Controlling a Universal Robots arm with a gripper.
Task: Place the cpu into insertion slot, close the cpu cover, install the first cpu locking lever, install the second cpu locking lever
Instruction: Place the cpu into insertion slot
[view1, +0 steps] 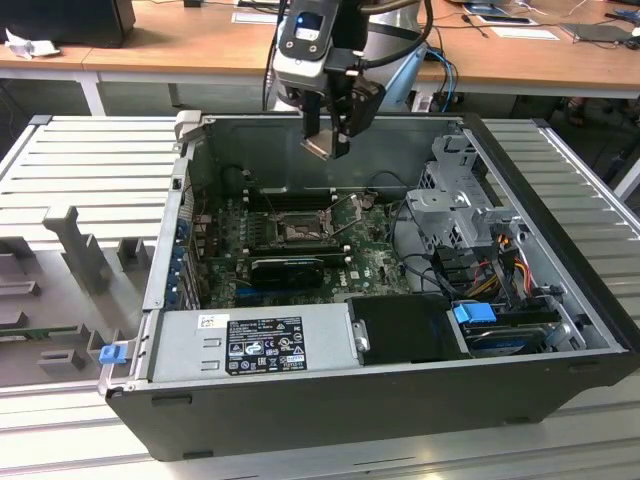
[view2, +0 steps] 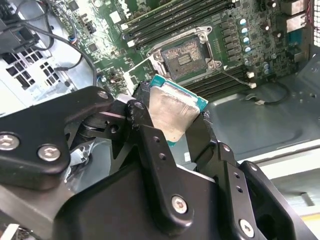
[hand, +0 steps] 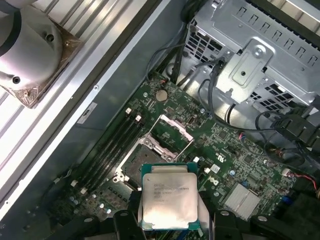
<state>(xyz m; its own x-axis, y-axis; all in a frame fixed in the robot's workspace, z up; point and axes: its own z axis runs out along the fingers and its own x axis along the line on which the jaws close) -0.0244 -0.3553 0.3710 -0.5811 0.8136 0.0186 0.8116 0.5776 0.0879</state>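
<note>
My gripper (view1: 328, 143) hangs above the open computer case, shut on the cpu (view1: 322, 148). In both wrist views the cpu (view2: 172, 112) (hand: 167, 200) is a flat silver square with a teal edge, clamped between the black fingers (view2: 142, 117). Below it lies the insertion slot (view2: 187, 52) (hand: 142, 159) (view1: 298, 232) on the green board, uncovered, its brownish centre showing. The cpu cover (hand: 172, 132) is swung open beside the slot. The cpu is well above the slot, not touching the board.
Black memory slots (view2: 175, 20) run along both sides of the insertion slot. A grey drive cage (view1: 455, 205) with cables fills the case at the exterior view's right. A power supply (view1: 255, 340) sits at the front. Case walls (view1: 185, 180) surround the board.
</note>
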